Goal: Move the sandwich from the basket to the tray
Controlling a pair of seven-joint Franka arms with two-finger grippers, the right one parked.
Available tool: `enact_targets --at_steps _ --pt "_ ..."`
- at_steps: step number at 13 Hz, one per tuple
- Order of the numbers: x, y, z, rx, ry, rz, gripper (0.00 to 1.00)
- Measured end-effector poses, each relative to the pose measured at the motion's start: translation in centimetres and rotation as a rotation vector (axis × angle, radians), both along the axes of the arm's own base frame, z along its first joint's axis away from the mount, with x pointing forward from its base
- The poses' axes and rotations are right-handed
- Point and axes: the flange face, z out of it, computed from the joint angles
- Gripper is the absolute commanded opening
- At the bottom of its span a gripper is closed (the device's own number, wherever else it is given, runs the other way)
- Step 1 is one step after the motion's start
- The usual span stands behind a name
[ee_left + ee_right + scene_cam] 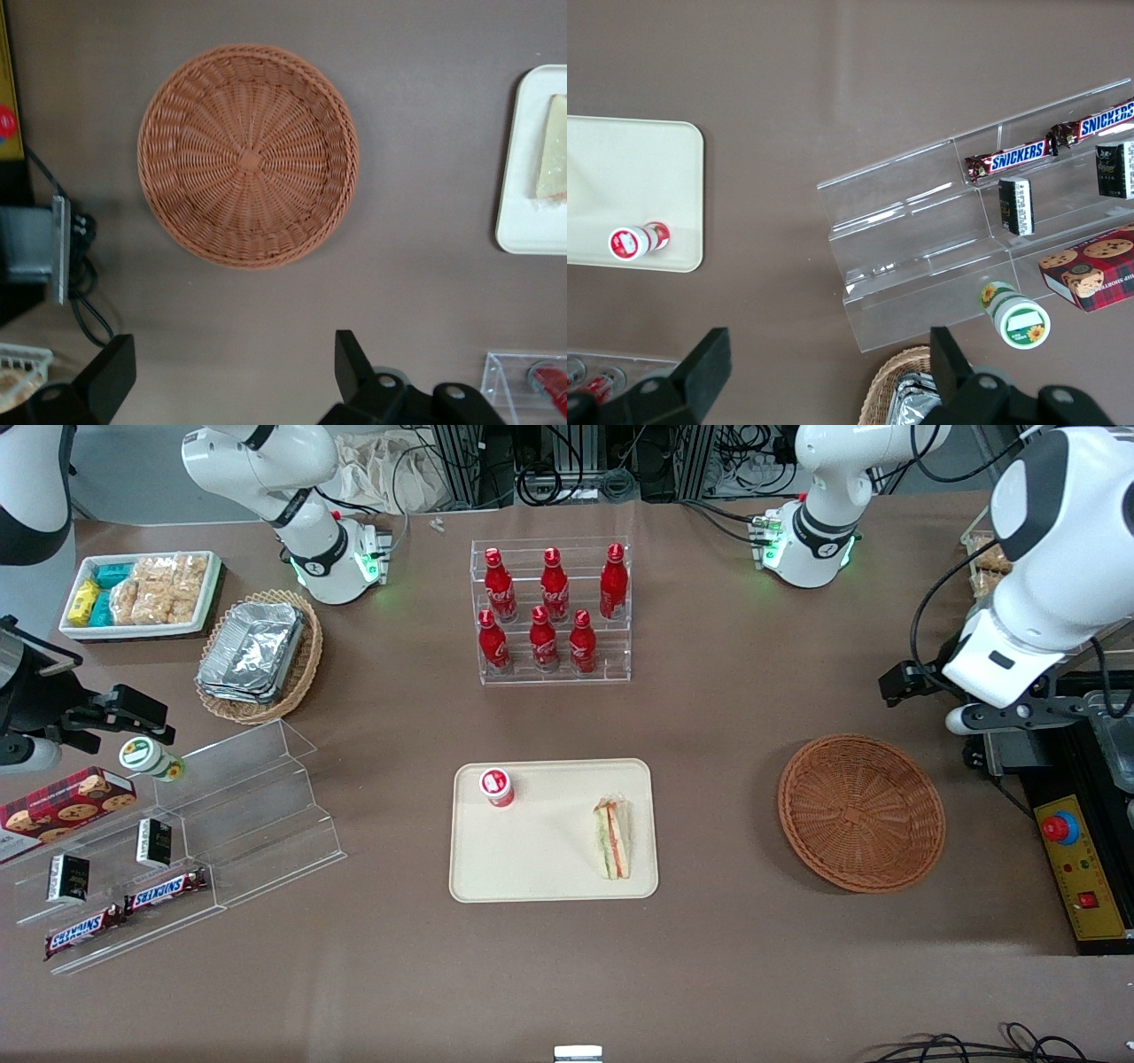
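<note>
Your front view looks steeply down over the whole tabletop (709,717). Your left wrist view faces straight down, sharing the basket (248,155) and the tray (523,177) edge; its tool (232,372) stands open.

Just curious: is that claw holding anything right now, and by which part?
Nothing. The claw is open above the table beside the basket; the sandwich lies on the tray.

White arm (1036,593), black claw (235,376) — green-lit base (802,549)

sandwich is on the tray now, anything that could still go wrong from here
The sandwich stands on edge near the tray rim, so a bump could tip it. The small red-capped bottle on the tray could topple too. The open hand is up near the empty basket, apart from both.
</note>
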Motion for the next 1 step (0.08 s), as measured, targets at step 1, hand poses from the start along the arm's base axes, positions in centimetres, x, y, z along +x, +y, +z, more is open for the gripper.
enact_targets --at_steps 1 --pt "0.60 0.64 0.64 -0.006 -0.004 -0.006 1.00"
